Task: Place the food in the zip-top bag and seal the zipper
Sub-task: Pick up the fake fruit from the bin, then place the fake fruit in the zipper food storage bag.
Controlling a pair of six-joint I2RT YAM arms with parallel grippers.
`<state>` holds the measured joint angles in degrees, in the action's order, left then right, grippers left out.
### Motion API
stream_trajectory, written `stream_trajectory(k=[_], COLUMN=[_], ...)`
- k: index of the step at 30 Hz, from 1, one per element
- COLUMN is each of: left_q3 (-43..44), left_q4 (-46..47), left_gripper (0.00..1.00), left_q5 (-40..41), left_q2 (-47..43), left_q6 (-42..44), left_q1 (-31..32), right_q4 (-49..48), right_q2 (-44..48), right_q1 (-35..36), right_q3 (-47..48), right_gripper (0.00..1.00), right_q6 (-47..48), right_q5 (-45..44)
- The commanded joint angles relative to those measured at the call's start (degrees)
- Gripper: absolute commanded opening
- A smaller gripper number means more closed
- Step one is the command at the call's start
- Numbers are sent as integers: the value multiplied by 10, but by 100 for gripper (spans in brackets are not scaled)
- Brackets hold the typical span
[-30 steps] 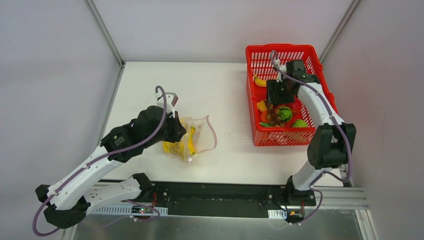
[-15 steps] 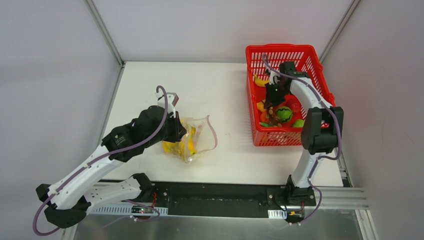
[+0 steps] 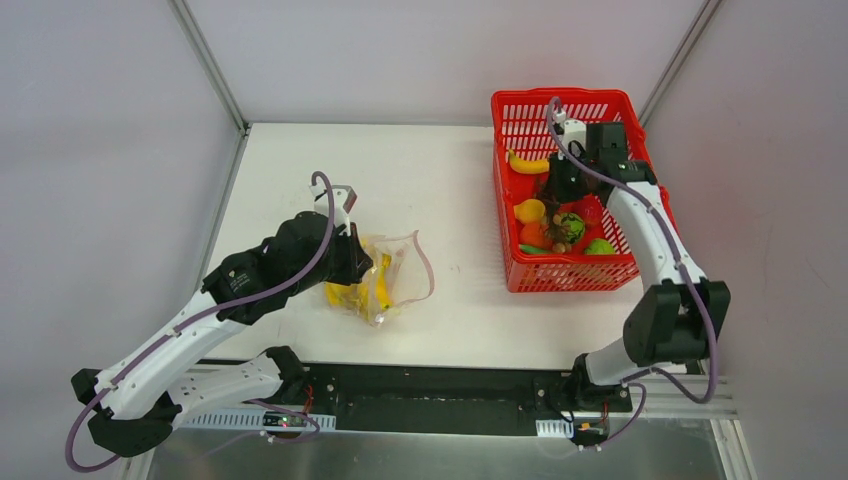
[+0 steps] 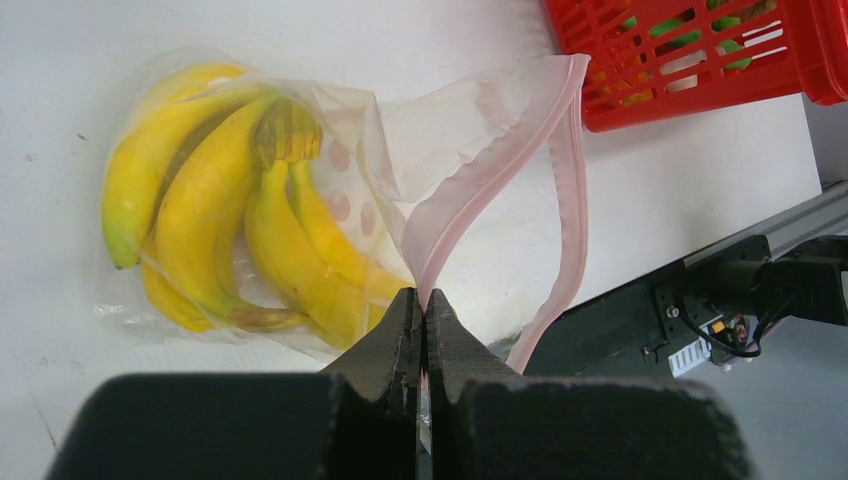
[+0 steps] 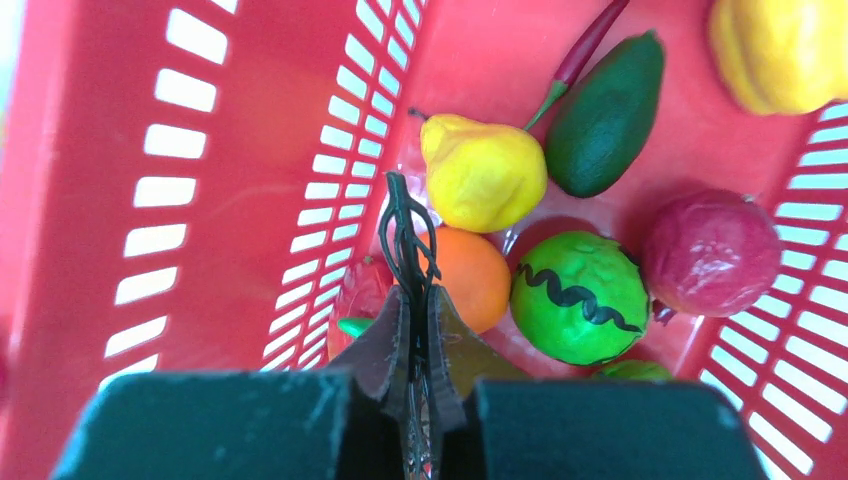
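The clear zip-top bag [image 3: 398, 272] lies left of centre on the white table with yellow bananas [image 4: 215, 200] inside. Its mouth gapes, and the pink zipper [image 4: 500, 170] runs in a loop. My left gripper [image 4: 422, 295] is shut on that zipper edge at the bag's near corner. My right gripper [image 5: 418, 295] hangs inside the red basket [image 3: 570, 275], shut on a thin dark wiry stem [image 5: 403, 225]; what hangs from it is hidden. Below it lie a yellow pear [image 5: 482, 172], an orange [image 5: 470, 275] and a green ball with a black squiggle [image 5: 580, 295].
More toy food sits in the basket: a dark green avocado [image 5: 605, 115], a red chili [image 5: 590, 40], a dark red round fruit [image 5: 710, 255] and a banana [image 3: 525, 163]. The basket's lattice wall [image 5: 250, 200] stands close on the right gripper's left.
The right gripper dipped among the basket's food, shut on the dark stem and has risen back a little. The left arm and the bag have not moved.
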<state>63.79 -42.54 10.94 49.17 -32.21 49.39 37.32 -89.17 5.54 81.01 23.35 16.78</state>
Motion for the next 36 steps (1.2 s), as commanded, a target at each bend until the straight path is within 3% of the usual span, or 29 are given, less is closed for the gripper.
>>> stream_trajectory(k=[1, 6, 12, 17, 21, 26, 31, 36], left_q3=[1, 1, 5, 8, 8, 4, 2, 6], left_q4=[7, 12, 22, 32, 46, 66, 74, 76], left_gripper=[0, 0, 0, 0, 0, 0, 0, 0], left_q5=[2, -3, -18, -31, -47, -68, -78, -83], left_q2=[-7, -5, 0, 3, 7, 10, 5, -1], left_q6=[-6, -7, -9, -11, -17, -29, -40, -44], left_q1=[-5, -6, -6, -5, -5, -6, -6, -6], right_q4=[-90, -195, -414, -563, -652, -678, -645, -693], right_q2=[92, 211, 361, 398, 418, 412, 381, 340], right_q1=[-4, -4, -2, 20, 87, 216, 364, 465], right_q3=[-48, -100, -202, -230, -264, -291, -291, -314], right_gripper=[0, 0, 0, 0, 0, 0, 0, 0], right_q6=[-19, -78, -189, -340, -392, -341, -205, -105], right_q5=[-19, -12, 153, 265, 244, 219, 157, 107])
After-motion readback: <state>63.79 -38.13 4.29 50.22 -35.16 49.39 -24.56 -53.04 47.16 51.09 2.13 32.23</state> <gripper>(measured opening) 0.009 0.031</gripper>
